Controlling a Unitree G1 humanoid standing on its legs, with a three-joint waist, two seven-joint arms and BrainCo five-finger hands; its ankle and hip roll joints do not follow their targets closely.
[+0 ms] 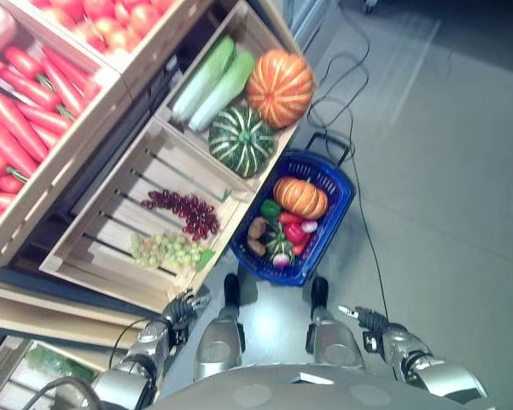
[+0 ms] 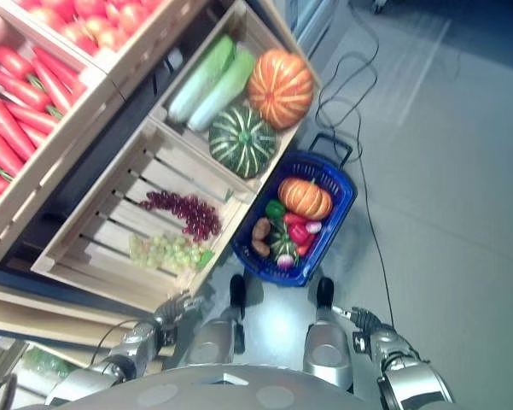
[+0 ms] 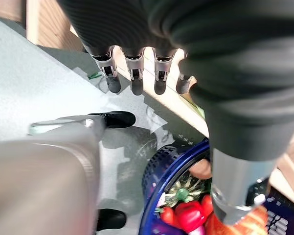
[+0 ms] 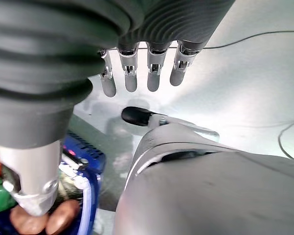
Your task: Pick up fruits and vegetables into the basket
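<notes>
Wooden crates (image 1: 111,231) on a display stand, beside grey floor (image 1: 444,171)

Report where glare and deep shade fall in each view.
Left eye view: a pale glare streak crosses the floor at upper right, and the gap under the carrot crate lies in deep shade. Right wrist view: the floor glares brightest just past the right hand. Left wrist view: the floor is unevenly lit, with glare at left and shadows near the basket.
</notes>
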